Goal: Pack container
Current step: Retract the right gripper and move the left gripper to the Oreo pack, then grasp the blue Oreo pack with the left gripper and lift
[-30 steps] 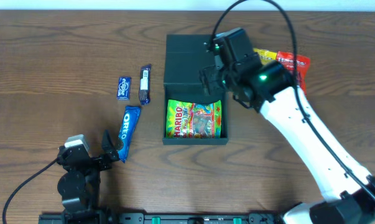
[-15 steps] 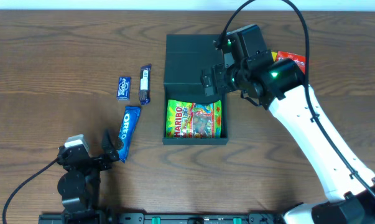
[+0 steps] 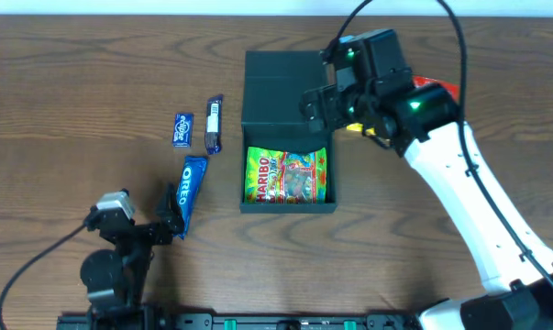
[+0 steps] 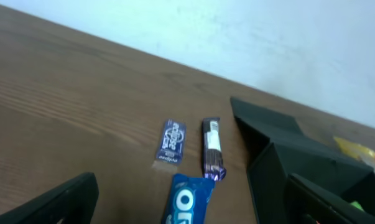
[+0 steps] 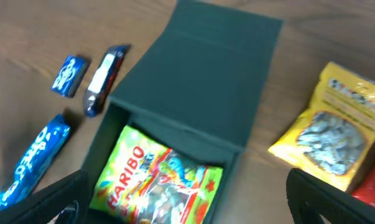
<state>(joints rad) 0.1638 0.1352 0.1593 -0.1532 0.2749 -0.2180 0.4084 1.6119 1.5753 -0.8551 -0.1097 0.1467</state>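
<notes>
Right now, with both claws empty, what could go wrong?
Yellow plastic snack packet lies against the red packet; the open right claw may drag both. The green Haribo gummy bag already covers the floor of the dark green cardboard box, so added packets may stack and block the lid.

On my feed the box [image 3: 281,87] is matte dark green, and the Haribo bag [image 3: 286,174] is bright green with red and yellow print. The Oreo pack [image 3: 188,191] is blue with white letters. The small packet [image 3: 182,129] is blue, the bar [image 3: 214,123] dark with a white label, the far bag [image 5: 336,124] yellow, and the table [image 3: 74,82] brown woodgrain.
</notes>
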